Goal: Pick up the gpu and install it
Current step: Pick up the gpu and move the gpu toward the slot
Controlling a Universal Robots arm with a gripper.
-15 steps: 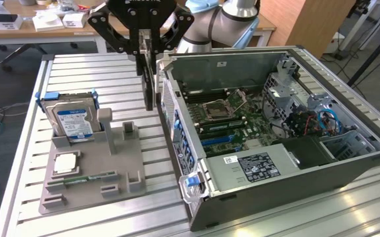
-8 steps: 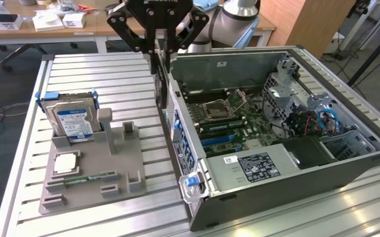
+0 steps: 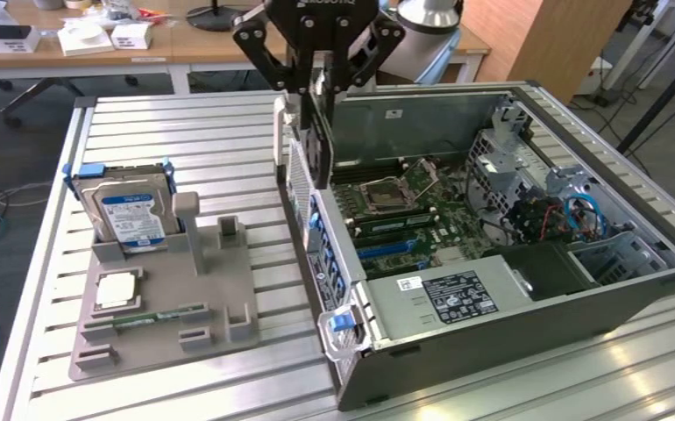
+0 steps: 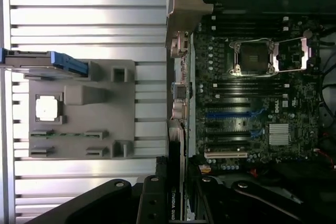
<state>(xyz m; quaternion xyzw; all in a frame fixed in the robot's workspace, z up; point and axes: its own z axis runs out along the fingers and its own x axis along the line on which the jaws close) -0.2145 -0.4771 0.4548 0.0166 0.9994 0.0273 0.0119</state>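
Exterior view: the gripper (image 3: 317,83) hangs over the rear edge of the open computer case (image 3: 571,298), its fingers clamped on the gpu (image 3: 316,140). The card is held on edge and points down.

Wrist view: the gpu (image 4: 176,182) appears edge-on, with one gripper (image 4: 176,198) finger against each face. It sits level with the case's rear wall, beside the motherboard (image 4: 252,103) rather than over it. The blue expansion slots (image 4: 231,114) lie just inboard of the card. No contact between card and slot is visible, so I judge the card lifted but not seated.

Findings on the step in hand:
- Bring the card's connector edge parallel to the chosen slot before you descend. From these views I cannot tell whether the two are aligned yet.
- Keep the silver bracket end towards the rear wall so it meets the wall opening and does not ride on the metal lip.
- Lower the card straight and slowly. A tilted card is likely to jam at one end of the slot.
- Keep clear of the processor socket (image 4: 254,56).

The grey fixture tray (image 3: 162,298) and the hard drive (image 3: 133,215) sit together on the table (image 3: 197,123), outside the working path.
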